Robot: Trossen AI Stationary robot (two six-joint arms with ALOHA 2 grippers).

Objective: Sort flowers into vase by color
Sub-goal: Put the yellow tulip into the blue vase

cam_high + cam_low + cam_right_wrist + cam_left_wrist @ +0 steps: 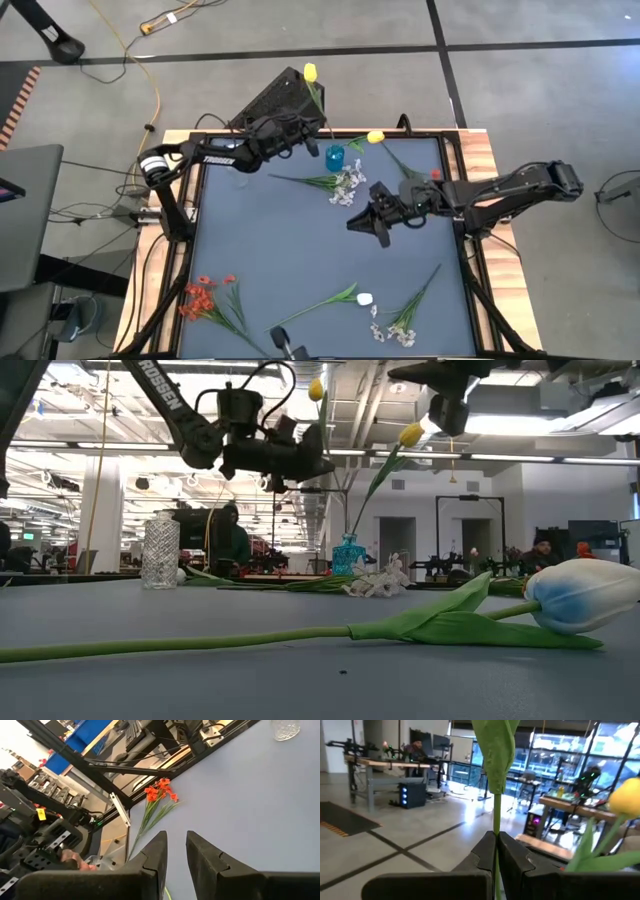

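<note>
Left gripper [312, 118] sits upper centre of the high view, near the table's [300, 260] far edge, fingers [485, 852] clamped tight on the green stem of a yellow tulip [310, 72]; the bud pokes out past the table edge, and in the low view it is up at top centre [316, 389]. Blue vase [335, 156] stands just right of and below that gripper in the high view, with a second yellow tulip [376, 137] already in it, leaning right; low view shows this bud [411, 434] above the vase [348, 555]. Clear glass vase [160, 550] stands at left in the low view; in the high view it is faint, under the left arm. Right gripper [383, 222] hovers right of centre over bare table, fingers [157, 854] narrowly parted, nothing between them. White-sprig flower [345, 186] lies on the table just below the blue vase. Red flower bunch [203, 296] lies lower left, also in the right wrist view [160, 790]. White tulip [364, 299] lies lower centre, big in the low-view foreground [582, 595]. Another whitish sprig [400, 320] lies to its right, near the bottom edge.
</note>
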